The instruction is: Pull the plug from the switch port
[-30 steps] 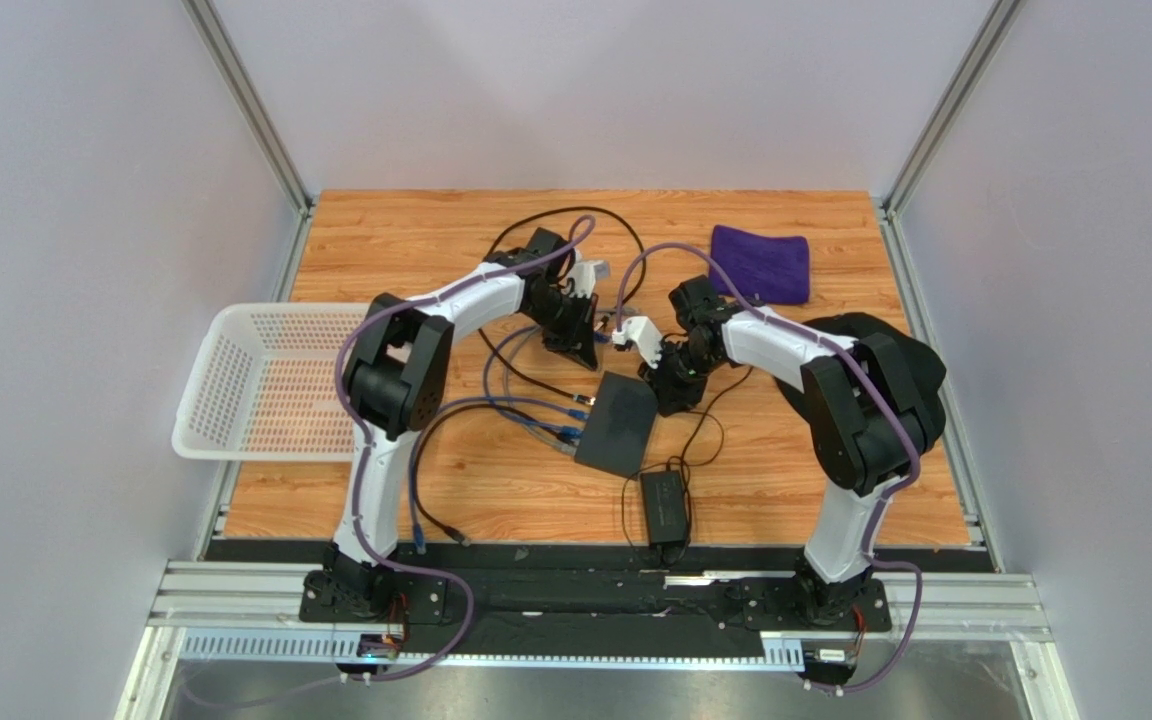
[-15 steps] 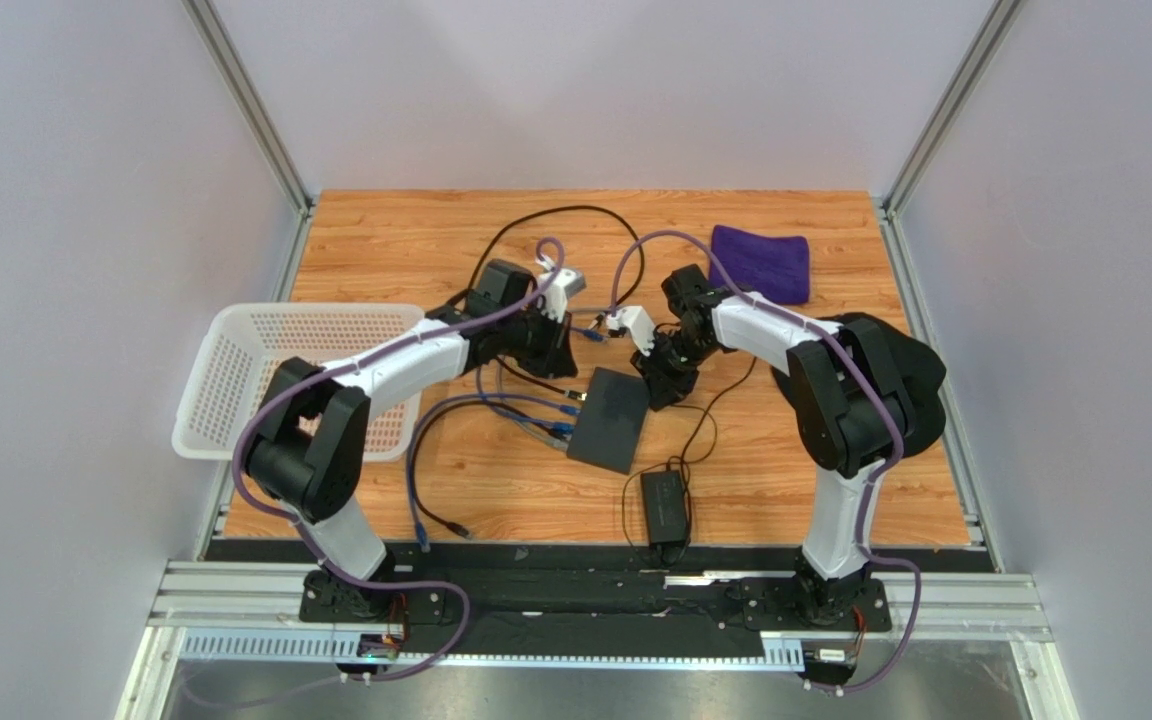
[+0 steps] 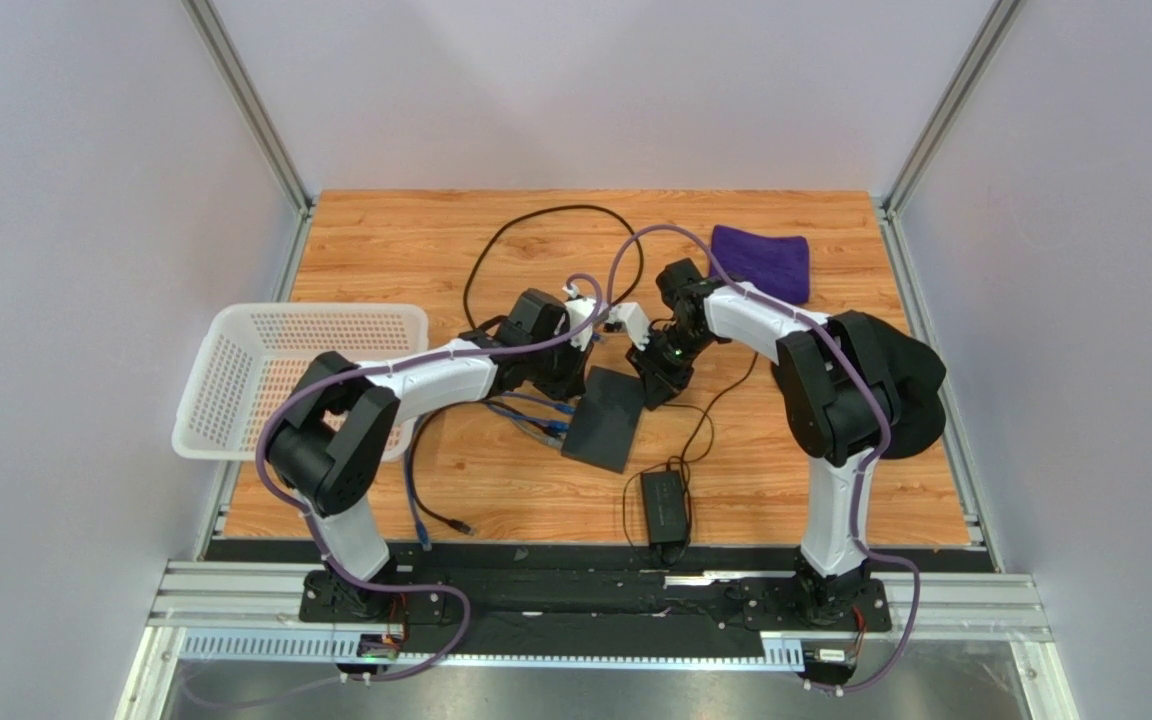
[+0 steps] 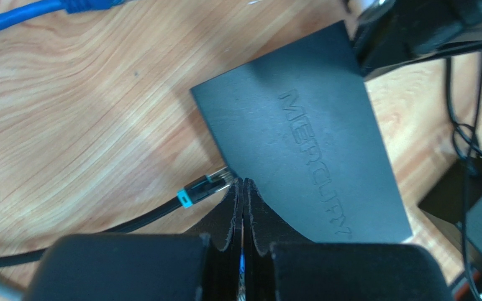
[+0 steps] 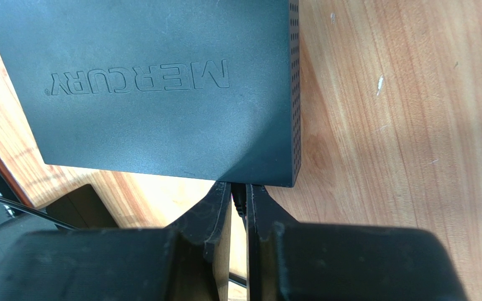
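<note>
Black switch [image 3: 605,420]: blue cables [image 3: 530,422] alongside.
Left gripper [image 4: 243,184]: closed.
Right gripper [image 5: 238,188]: clamped on dark plug [image 5: 238,198].
Basket [image 3: 259,383]: well apart.

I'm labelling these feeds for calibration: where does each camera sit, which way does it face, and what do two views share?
Top external: fixed above and behind, looking down at the table; the left arm and right arm show whole.
Left wrist: on the left arm, looking down past the left tool at the switch.
Right wrist: on the right arm, looking down past the right tool at another edge of it.
Shared: both wrist views show the switch's MERCURY lettering.
</note>
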`<state>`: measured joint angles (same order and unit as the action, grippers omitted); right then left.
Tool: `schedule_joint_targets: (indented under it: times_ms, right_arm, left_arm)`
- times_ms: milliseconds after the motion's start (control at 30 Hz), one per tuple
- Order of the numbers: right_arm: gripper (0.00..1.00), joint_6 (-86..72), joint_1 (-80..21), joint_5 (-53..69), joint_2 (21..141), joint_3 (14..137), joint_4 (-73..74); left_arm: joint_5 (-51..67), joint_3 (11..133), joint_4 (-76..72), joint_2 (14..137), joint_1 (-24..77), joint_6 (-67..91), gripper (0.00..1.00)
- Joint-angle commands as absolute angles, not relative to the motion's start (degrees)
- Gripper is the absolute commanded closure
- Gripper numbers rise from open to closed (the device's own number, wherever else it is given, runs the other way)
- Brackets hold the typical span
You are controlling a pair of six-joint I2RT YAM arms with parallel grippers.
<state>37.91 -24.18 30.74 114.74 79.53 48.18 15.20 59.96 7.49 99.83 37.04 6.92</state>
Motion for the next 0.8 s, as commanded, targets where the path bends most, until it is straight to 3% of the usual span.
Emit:
schedule_joint_targets:
  times_ms: [0,267,500,667,767]
  right_arm:
    - [1.0,35.25,-24.43,31.29,117.6,80.68,50.36]
    - [1.0,33.05,-24.52,32.43,119.97,82.52,52.55]
    - [1.0,32.34,-24.52,32.96,120.32,83.58,53.35]
    - [1.0,32.52,-24.52,31.55,121.2,83.93,53.61]
    - [1.0,32.08,-24.52,31.2,121.9,84.11,53.61]
  left_arm:
    - [8.53,58.72,6.07,99.32,37.53,8.17,1.0]
    - [10.54,54.32,3.87,98.53,37.88,9.49,1.0]
    - [10.8,52.39,8.52,90.01,37.88,10.11,1.0]
    - [26.16,51.32,5.71,85.87,38.84,6.34,1.0]
    - [26.89,54.56,8.17,90.86,40.6,5.18,1.0]
